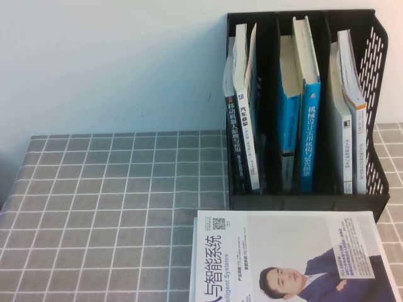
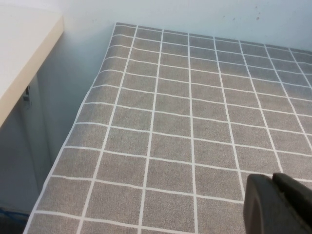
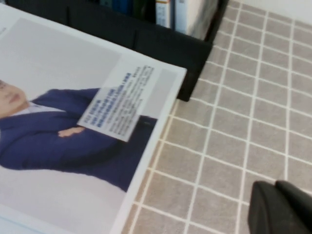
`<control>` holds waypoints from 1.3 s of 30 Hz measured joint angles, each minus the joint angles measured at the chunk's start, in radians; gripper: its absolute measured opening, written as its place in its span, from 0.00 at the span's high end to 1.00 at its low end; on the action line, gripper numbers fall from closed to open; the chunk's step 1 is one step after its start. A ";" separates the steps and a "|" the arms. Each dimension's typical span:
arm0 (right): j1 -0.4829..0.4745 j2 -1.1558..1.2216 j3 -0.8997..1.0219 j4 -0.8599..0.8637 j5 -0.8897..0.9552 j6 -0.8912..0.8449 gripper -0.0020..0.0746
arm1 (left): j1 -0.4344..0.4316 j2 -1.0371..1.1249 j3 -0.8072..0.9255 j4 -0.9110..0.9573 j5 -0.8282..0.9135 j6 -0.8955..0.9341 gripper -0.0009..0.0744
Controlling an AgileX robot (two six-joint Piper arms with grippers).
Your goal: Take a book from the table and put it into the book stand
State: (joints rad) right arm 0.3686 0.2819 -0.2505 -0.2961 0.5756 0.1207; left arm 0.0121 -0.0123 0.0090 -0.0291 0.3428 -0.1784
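Note:
The black book stand point(image 1: 371, 60) stands at the table's far right, against the wall. A white-spined book point(image 1: 242, 126) with a black Chinese title stands upright in its left compartment, its cover hidden. Neither gripper shows in the high view. My left gripper point(image 2: 272, 181) is shut and empty, low over bare grid cloth on the left of the table point(image 2: 170, 122). My right gripper point(image 3: 274, 187) is shut and empty over the cloth, to the right of the portrait book and in front of the stand point(image 3: 161, 41).
A white book with a suited man's portrait point(image 1: 296, 258) lies flat in front of the stand, also seen in the right wrist view point(image 3: 63, 122). Blue-spined books point(image 1: 308, 107) fill the middle compartment, pale ones point(image 1: 349, 113) the right. A white shelf point(image 2: 19, 53) sits beyond the table's left edge.

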 joint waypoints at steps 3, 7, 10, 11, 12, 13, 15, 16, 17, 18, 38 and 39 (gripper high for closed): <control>-0.010 -0.041 0.047 -0.064 -0.067 0.052 0.98 | 0.000 0.000 0.000 0.000 0.000 0.002 0.99; -0.089 -0.189 0.115 -0.045 -0.129 0.082 0.98 | 0.000 0.000 0.000 0.000 0.000 0.002 0.99; -0.184 -0.280 0.157 -0.014 -0.153 0.085 0.98 | 0.000 0.000 0.000 0.000 0.000 0.002 0.99; -0.222 -0.289 0.170 -0.001 -0.172 0.085 0.98 | 0.000 -0.002 0.000 0.000 0.000 0.002 0.99; -0.252 -0.291 0.179 0.009 -0.184 0.085 0.98 | 0.002 -0.002 0.000 -0.001 0.000 0.002 0.99; -0.287 -0.293 0.186 0.022 -0.187 0.085 0.98 | 0.002 -0.002 0.000 -0.001 0.000 0.002 0.99; -0.349 -0.295 0.198 0.039 -0.192 0.079 0.98 | 0.002 -0.002 0.000 -0.001 0.000 0.002 0.99; -0.380 -0.295 0.205 0.051 -0.192 0.073 0.98 | 0.002 -0.002 0.000 -0.001 0.000 0.002 0.99; -0.413 -0.295 0.214 0.055 -0.196 0.068 0.98 | 0.002 -0.002 0.000 -0.001 0.000 0.002 0.99; -0.438 -0.295 0.224 0.061 -0.204 0.066 0.98 | 0.002 -0.002 0.000 -0.001 0.000 0.002 0.99; -0.468 -0.295 0.271 0.214 -0.217 -0.213 0.98 | 0.002 -0.002 0.000 -0.002 0.000 0.002 0.99; -0.463 -0.295 0.271 0.216 -0.217 -0.217 0.98 | 0.002 -0.002 0.000 -0.002 0.000 0.002 0.99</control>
State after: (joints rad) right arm -0.0949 -0.0132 0.0208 -0.0797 0.3581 -0.0966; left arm 0.0138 -0.0144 0.0090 -0.0315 0.3428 -0.1768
